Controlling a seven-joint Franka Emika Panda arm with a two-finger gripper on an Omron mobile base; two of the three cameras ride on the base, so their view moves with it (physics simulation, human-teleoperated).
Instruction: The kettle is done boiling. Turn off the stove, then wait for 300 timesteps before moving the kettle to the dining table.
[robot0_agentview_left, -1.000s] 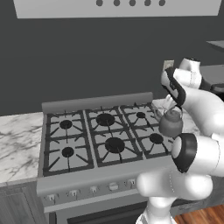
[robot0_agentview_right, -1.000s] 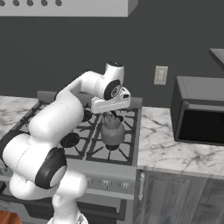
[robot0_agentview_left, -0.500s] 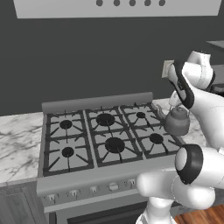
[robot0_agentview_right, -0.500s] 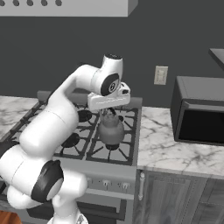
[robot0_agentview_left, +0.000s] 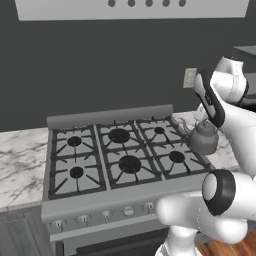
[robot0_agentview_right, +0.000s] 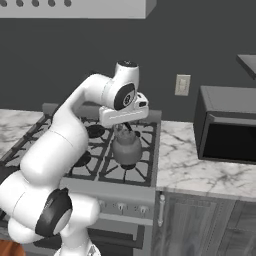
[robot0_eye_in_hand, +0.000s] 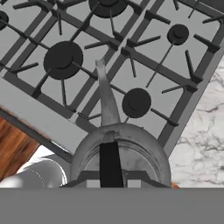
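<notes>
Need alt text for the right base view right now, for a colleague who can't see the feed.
The gripper, shut on the handle, holds the grey kettle above the right side of the stove. A dark microwave sits on the marble counter to the right.

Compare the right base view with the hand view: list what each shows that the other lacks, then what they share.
Right base view alone: the dark microwave, a wall outlet, and the stove's front knobs. Hand view alone: the kettle's spout seen from above. Shared: the kettle held above the stove, the marble counter, and the wooden floor.
</notes>
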